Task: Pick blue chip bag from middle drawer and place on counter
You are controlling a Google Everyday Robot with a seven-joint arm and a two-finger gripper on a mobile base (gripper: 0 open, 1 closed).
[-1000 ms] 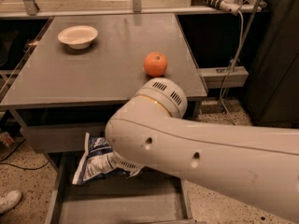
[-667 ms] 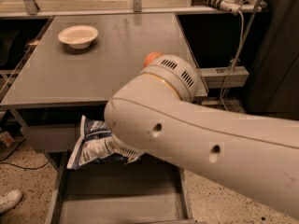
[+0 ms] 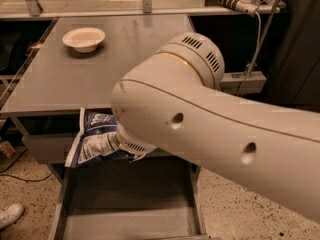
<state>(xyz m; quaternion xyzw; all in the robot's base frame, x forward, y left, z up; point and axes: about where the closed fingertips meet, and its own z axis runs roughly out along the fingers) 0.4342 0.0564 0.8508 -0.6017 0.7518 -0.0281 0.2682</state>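
The blue chip bag (image 3: 94,136) hangs in the air in the camera view, in front of the counter's front edge and above the open middle drawer (image 3: 130,204). My gripper (image 3: 121,145) is mostly hidden under my large white arm; it is shut on the bag's right side and holds it up. The bag is crinkled, dark blue with white patches. The drawer floor below it is bare grey metal. The counter (image 3: 60,79) stretches behind the bag.
A white bowl (image 3: 84,38) stands at the counter's back left. My arm (image 3: 210,129) covers the counter's right part. A white cable and grey box (image 3: 245,79) are at the right. A white shoe (image 3: 10,215) is on the floor at lower left.
My arm has risen and moved toward the counter, lifting the bag higher out of the drawer. The orange seen earlier is now hidden behind my arm.
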